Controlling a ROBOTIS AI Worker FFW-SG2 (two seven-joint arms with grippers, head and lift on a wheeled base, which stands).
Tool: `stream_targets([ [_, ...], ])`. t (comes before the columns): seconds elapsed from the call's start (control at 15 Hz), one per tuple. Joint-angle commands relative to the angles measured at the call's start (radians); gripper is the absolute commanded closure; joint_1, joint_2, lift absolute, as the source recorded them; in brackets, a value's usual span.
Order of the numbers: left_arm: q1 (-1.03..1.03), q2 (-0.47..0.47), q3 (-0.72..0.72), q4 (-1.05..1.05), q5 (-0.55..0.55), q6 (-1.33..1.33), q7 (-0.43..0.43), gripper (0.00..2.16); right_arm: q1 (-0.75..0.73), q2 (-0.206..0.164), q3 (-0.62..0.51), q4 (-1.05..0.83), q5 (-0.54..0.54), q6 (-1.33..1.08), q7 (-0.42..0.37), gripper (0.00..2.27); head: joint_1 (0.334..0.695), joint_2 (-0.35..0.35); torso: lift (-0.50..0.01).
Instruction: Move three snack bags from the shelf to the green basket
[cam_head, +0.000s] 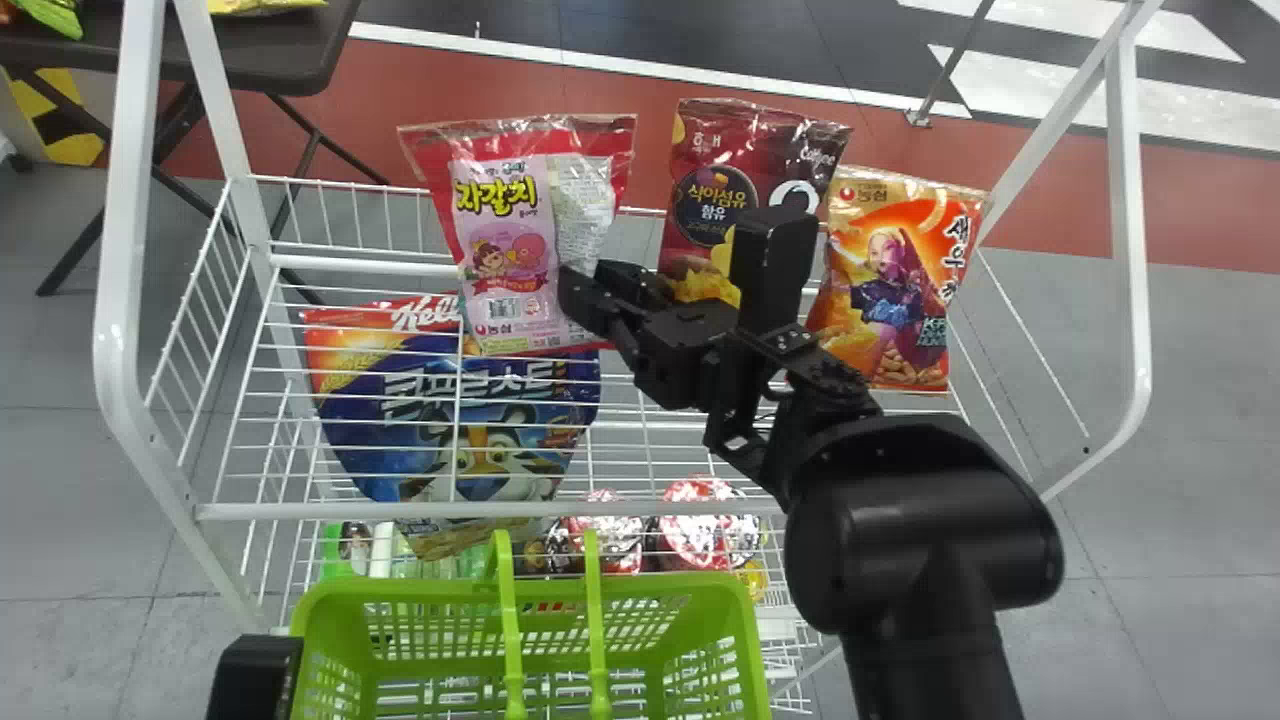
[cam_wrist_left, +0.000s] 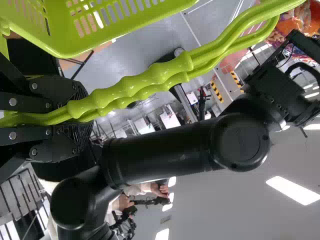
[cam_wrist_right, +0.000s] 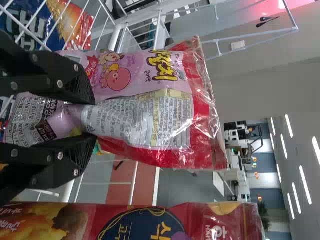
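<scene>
The pink snack bag (cam_head: 505, 230), first of three candidates for transfer, stands upright at the wire shelf (cam_head: 400, 511), beside the dark red bag (cam_head: 705, 205) and behind the cereal bag (cam_head: 440, 400); the orange bag (cam_head: 895, 290) is at the right end of the row. Whether the pink bag's base bears on the wires cannot be told. The green basket (cam_head: 680, 581) lies at the near side of the shelf.

Probable faults: the grip is low and toward one side, so the slack upper part could swing or twist the bag loose once its weight is taken. A low carry might catch the base on the cereal bag or the shelf's front bar, and a sideways start could knock the dark red bag. Over the basket, the raised handles (cam_wrist_left: 135, 90) could snag the bag and turn it outward.

Right pincer (cam_wrist_right: 92, 119): the two fingers stand partly apart, one on each face, with the bag gathered into a narrow waist between them; the film creases on both sides of the grip. Left pincer (cam_wrist_left: 86, 116): closed about the paired handles, with little gap beyond their thickness, at the basket's near side.
</scene>
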Motion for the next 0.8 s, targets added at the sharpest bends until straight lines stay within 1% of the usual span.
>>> stream_targets([
  [0.0,-0.010,0.008,0.001,0.001,0.008,0.007,0.000,1.70,0.059,0.000,-0.005,-0.117,-0.007,0.031,0.009,2.24,0.695,-0.224,-0.047],
  [0.27,-0.019,0.020,0.003,-0.005,0.019,0.016,0.003,1.70,0.182,-0.003,-0.054,-0.371,-0.007,0.191,0.011,2.24,0.695,-0.236,-0.047],
  [0.33,-0.019,0.022,0.003,-0.005,0.020,0.016,0.003,1.70,0.209,-0.006,-0.076,-0.439,-0.009,0.237,0.012,2.24,0.695,-0.260,-0.047],
  [0.4,-0.019,0.023,0.003,-0.005,0.022,0.016,0.005,1.70,0.239,-0.020,-0.105,-0.510,-0.012,0.298,0.014,2.24,0.695,-0.275,-0.047],
  [0.47,-0.019,0.023,0.003,-0.007,0.022,0.016,0.005,1.70,0.266,-0.038,-0.148,-0.574,-0.038,0.390,0.014,2.24,0.695,-0.297,-0.047],
  [0.53,-0.019,0.022,0.003,-0.007,0.022,0.019,0.005,1.70,0.288,-0.055,-0.206,-0.625,-0.087,0.473,0.015,2.24,0.695,-0.318,-0.047],
  [0.6,-0.019,0.022,0.003,-0.007,0.023,0.019,0.006,1.70,0.311,-0.063,-0.281,-0.686,-0.133,0.593,0.043,2.24,0.695,-0.350,-0.047],
  [0.73,-0.019,0.016,-0.002,-0.007,0.022,0.019,0.005,1.70,0.367,-0.061,-0.424,-0.780,-0.194,0.716,0.093,2.24,0.695,-0.350,-0.047],
])
